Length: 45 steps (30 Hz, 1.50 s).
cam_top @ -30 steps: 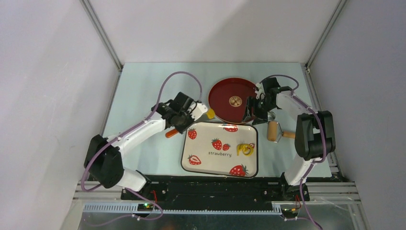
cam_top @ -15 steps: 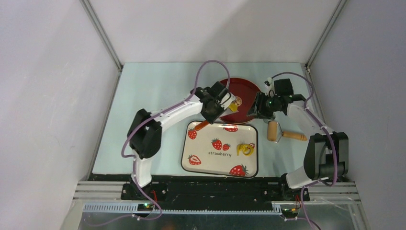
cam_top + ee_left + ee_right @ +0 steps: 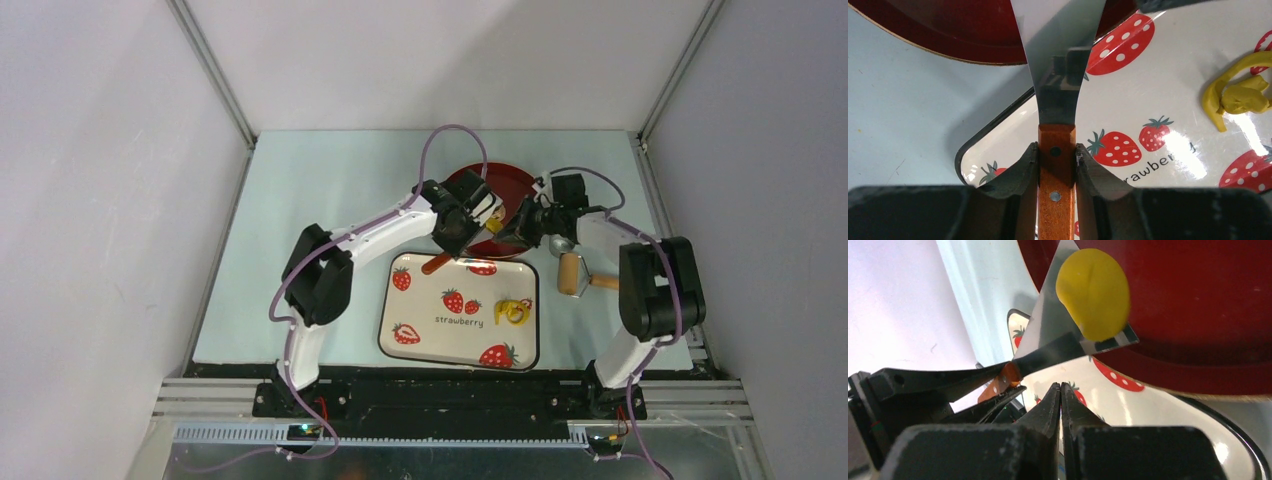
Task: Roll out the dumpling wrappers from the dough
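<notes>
Gripping the wooden handle of a spatula (image 3: 1057, 85), the left fingers (image 3: 1030, 162) are closed narrowly against both sides of it, just behind where the metal blade begins. The blade reaches out over the near rim of the red plate (image 3: 1208, 315), and one round yellow wrapper (image 3: 1093, 287) lies flat on it, reaching the blade's front edge; whether the blade touches the plate cannot be told. The right fingers (image 3: 1053, 400) are pressed together with no gap and hold nothing; their tips point toward the upper side of the blade, near it and clear of the wrapper. One ragged lump of dough (image 3: 1238, 95) lies on the right part of the strawberry tray (image 3: 425, 300), well apart from both grippers. The tray sits on the surface (image 3: 320, 190) just in front of the plate. One rolling pin (image 3: 570, 273) lies on the surface just right of the tray, beside the right arm. By count: one wrapper, one dough lump, one spatula, one plate, one tray, one rolling pin.
</notes>
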Each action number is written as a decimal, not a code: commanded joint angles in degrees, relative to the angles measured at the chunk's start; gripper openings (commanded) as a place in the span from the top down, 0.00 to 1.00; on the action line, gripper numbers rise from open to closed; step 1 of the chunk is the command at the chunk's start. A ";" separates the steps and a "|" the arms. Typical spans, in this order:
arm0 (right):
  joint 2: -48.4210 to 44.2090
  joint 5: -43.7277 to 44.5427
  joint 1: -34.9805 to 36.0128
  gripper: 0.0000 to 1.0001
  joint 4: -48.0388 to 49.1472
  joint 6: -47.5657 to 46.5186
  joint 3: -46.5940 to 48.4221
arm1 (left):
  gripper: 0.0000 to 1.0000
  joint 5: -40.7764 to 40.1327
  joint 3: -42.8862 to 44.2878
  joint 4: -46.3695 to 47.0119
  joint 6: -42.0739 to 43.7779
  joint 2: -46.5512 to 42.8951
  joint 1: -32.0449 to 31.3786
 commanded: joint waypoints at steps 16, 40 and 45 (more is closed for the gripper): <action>15.66 5.43 6.46 0.99 -2.10 -0.99 14.60 | 1.00 0.11 5.40 0.62 -3.22 4.20 1.03; 22.81 20.53 6.01 0.97 -16.72 -12.30 28.86 | 1.00 -4.91 11.63 0.73 -4.51 9.75 1.86; 23.24 22.35 5.93 0.97 -17.64 -12.90 29.85 | 1.00 -6.85 10.19 0.71 -3.71 7.79 1.92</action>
